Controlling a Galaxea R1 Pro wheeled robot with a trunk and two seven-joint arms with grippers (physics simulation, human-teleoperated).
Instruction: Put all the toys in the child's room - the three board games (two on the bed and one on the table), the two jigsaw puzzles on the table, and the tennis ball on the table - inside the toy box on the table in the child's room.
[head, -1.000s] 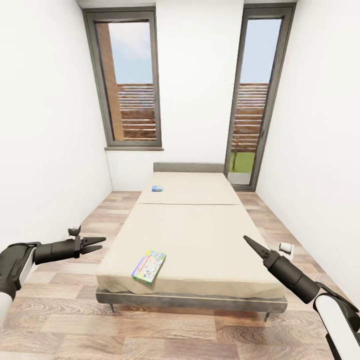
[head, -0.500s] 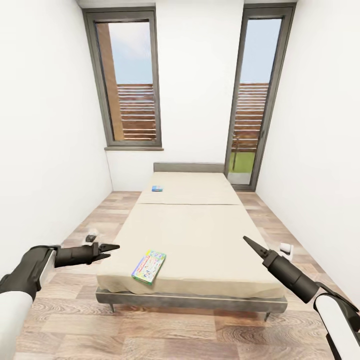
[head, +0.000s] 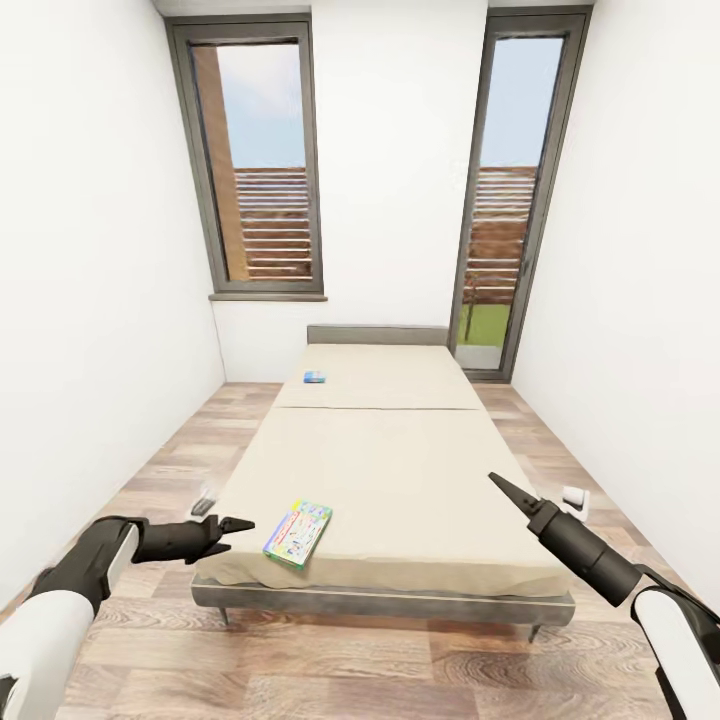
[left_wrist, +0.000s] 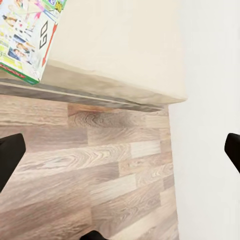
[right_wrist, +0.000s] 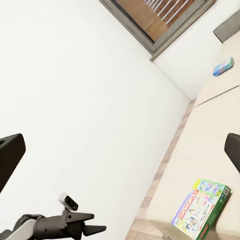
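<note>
- The bed (head: 400, 470), two beige mattress halves on a grey frame, filled the middle of the child's room, its headboard against the far wall between two tall dark-framed windows (head: 262, 160).
- A large pale-green board game (head: 298, 533) lay flat near the foot of the bed, toward its left edge; the left wrist view showed its printed cover (left_wrist: 27, 35) close to the mattress corner, above the wood-plank floor (left_wrist: 90, 175).
- A small blue board game (head: 314, 377) lay on the far mattress half, near the headboard, well apart from the large one; the right wrist view showed both, the blue one (right_wrist: 223, 66) and the green one (right_wrist: 201, 206).
- The left hand (head: 238, 526) hovered low, just beside the left edge of the bed and near the large board game, its fingers wide apart and holding nothing.
- The right hand (head: 497, 484) was raised over the right part of the bed; its fingers were wide open, empty.
</note>
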